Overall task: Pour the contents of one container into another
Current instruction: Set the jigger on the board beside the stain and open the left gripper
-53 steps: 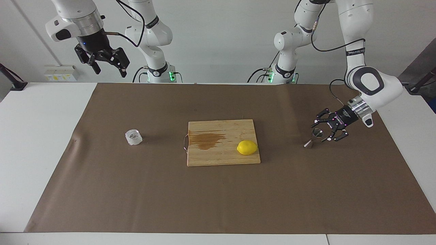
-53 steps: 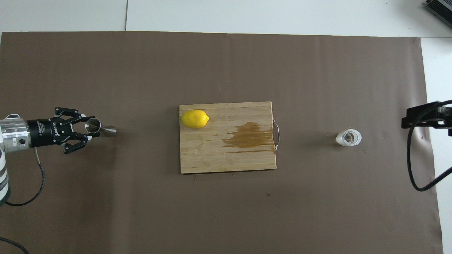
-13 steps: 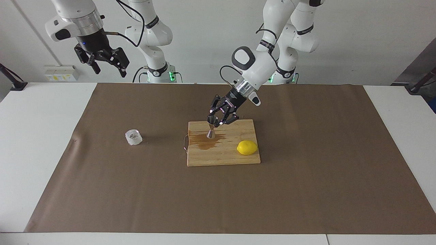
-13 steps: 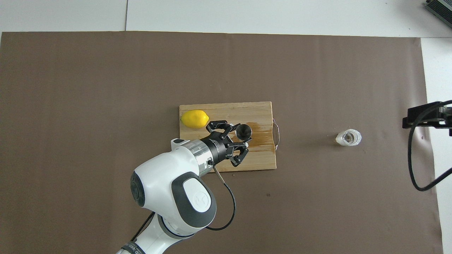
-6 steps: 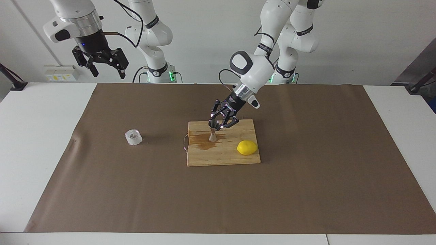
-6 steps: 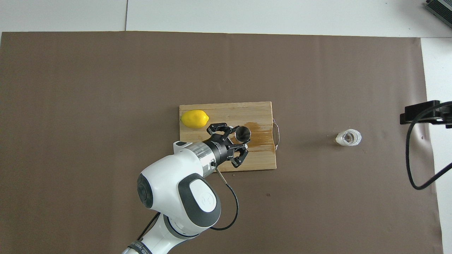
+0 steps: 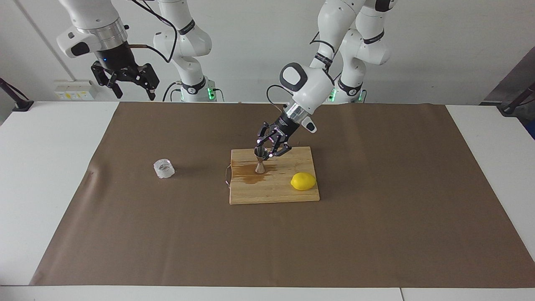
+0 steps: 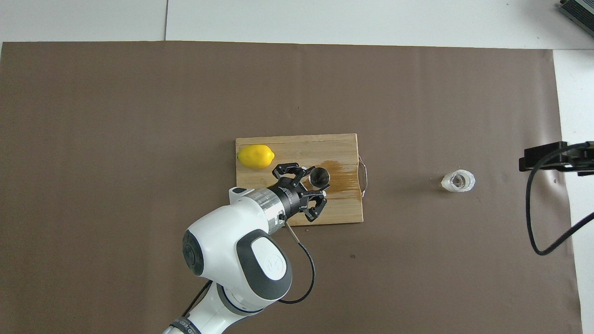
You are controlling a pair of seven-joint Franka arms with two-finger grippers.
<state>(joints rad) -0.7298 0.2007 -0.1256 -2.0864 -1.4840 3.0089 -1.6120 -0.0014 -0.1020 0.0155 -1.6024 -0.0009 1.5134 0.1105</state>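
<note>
The steel hourglass jigger (image 7: 260,163) stands upright on the wooden cutting board (image 7: 276,193), at the edge of a brown stain. My left gripper (image 7: 264,152) is opening around the jigger's upper cone; the overhead view shows the jigger (image 8: 319,176) between that gripper's (image 8: 317,181) fingers. The clear faceted glass cup (image 7: 164,168) stands alone on the brown mat toward the right arm's end and also shows in the overhead view (image 8: 458,181). My right gripper (image 7: 125,80) is open and empty, high in the air over the table's edge at that end.
A yellow lemon (image 7: 303,181) lies on the board's corner toward the left arm's end, about a hand's width from the jigger. A brown stain (image 8: 342,170) marks the board (image 8: 297,144) near its metal handle (image 8: 364,176). The brown mat (image 7: 376,234) covers most of the table.
My left gripper carried the jigger from the left arm's end of the mat onto the board; in the last second it only settled there. My right gripper has shifted slightly in the air.
</note>
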